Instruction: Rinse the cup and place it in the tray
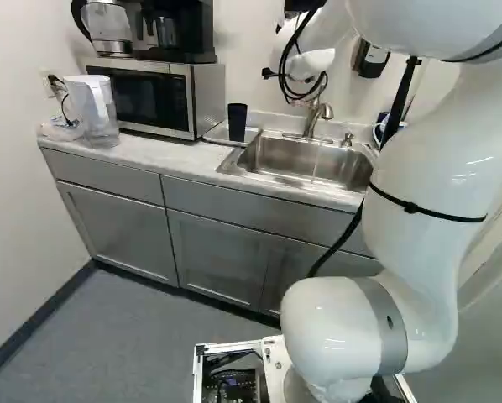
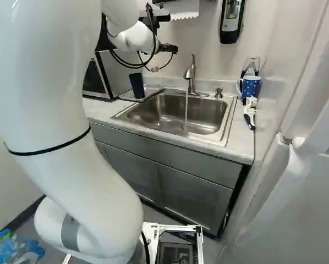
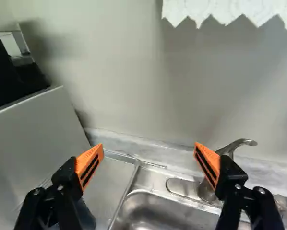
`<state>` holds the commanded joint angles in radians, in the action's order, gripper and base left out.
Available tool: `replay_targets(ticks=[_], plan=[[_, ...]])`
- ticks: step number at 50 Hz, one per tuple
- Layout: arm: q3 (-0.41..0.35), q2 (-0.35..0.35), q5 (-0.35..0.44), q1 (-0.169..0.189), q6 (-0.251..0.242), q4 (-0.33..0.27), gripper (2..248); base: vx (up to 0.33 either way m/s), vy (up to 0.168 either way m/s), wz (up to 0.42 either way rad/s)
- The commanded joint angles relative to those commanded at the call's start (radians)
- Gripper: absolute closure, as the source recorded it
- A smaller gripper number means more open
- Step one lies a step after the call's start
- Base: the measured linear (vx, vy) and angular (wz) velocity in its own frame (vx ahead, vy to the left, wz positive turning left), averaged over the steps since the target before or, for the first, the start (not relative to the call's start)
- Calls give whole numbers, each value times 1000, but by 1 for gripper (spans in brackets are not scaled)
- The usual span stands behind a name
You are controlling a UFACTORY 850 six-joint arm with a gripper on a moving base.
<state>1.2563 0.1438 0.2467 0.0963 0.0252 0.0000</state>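
The dark cup (image 1: 237,122) stands upright on the tray (image 1: 217,134), between the microwave (image 1: 146,96) and the steel sink (image 2: 170,113); its inside cannot be made out. The faucet (image 2: 190,74) sends a thin stream of water (image 2: 186,110) down into the sink basin. A clear pitcher with a white top (image 1: 96,109) sits on the counter beside the microwave, and a glass kettle (image 1: 110,25) rests on top of the microwave. A blue dotted mug (image 2: 250,87) stands at the sink's other side, near a brush (image 2: 250,113); its contents do not show.

The gripper (image 2: 167,49) has its two fingers spread wide, the orange pads (image 3: 89,166) well apart, holding nothing. Ahead of them are the wall (image 3: 134,72) and the sink's back edge.
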Motion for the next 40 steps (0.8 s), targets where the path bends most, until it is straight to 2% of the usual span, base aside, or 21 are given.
replay_targets(ticks=[24, 40], plan=[[59, 54, 0, 60, 0, 0, 3, 0, 0, 0], [123, 103, 0, 85, 0, 0, 3, 0, 0, 0]])
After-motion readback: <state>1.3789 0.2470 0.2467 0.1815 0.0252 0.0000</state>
